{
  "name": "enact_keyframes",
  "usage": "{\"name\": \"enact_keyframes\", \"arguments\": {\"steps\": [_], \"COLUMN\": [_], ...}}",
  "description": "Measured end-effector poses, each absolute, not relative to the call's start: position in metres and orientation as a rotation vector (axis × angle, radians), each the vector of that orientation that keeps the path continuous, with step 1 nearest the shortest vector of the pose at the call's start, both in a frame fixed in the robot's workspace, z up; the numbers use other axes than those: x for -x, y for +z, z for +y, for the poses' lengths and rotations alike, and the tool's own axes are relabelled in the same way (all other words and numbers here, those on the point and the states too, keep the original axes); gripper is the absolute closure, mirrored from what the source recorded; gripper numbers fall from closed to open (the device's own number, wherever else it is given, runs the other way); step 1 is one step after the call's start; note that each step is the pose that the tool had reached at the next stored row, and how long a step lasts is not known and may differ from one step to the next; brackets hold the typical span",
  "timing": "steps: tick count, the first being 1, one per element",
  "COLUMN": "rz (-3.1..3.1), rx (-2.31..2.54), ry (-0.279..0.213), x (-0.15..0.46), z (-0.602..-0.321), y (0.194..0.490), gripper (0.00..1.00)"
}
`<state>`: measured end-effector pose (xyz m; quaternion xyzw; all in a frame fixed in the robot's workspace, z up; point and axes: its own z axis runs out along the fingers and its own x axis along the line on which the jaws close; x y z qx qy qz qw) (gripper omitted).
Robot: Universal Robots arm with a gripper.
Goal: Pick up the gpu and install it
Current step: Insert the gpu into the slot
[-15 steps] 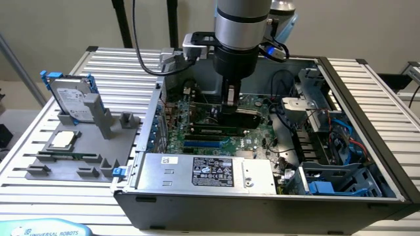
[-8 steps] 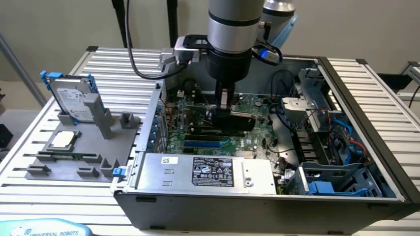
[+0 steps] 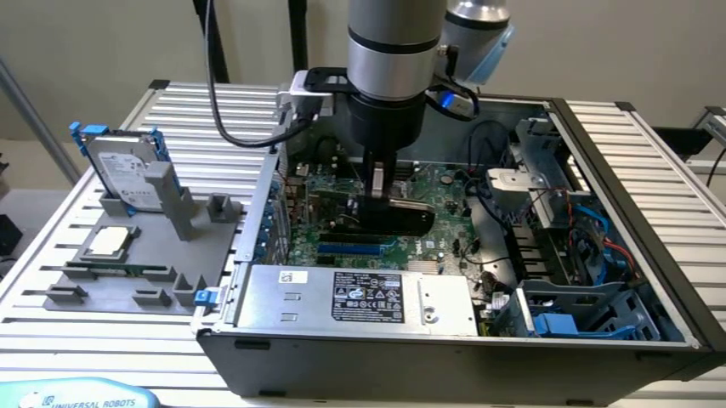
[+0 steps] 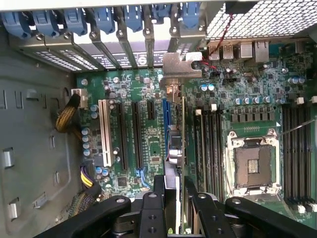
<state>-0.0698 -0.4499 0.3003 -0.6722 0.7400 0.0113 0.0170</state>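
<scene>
Gripping the gpu [image 3: 397, 219] in the hand [image 3: 380, 185], closed narrow on its top edge. Hanging edge-on inside the open computer case [image 3: 454, 357], low over the motherboard [image 3: 443, 183], behind the power supply [image 3: 363, 296]. Cannot tell whether seated in a slot or just above one.

Handling, as a guess: light, stiff, thin, smooth-faced, so could slip or tilt in a narrow pinch. Fragile at the components and the contact edge. Best held on the long upper edge near mid-length, clear of bracket and contacts, as looks done here.

From the exterior view: black face of the card, arm reaching down into the case, plus hard drive [image 3: 122, 166] and processor chip [image 3: 108, 242] parked on the grey fixture [image 3: 114, 293] on the worktop [image 3: 669, 161], well apart from the card.

From the wrist view: gpu [image 4: 174, 144] seen edge-on between the fingers [image 4: 158, 191], silver bracket [image 4: 179, 65] up at the rear slot covers [image 4: 124, 49], lined along the blue slot [image 4: 165, 114], empty CPU socket [image 4: 252, 163] near
</scene>
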Motion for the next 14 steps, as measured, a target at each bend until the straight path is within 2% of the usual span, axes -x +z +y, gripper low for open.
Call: {"name": "enact_keyframes", "arguments": {"steps": [14], "rz": [2.274], "rx": [2.111], "ry": [0.028], "x": [0.094], "z": [-0.454], "y": [0.292], "gripper": [0.73]}}
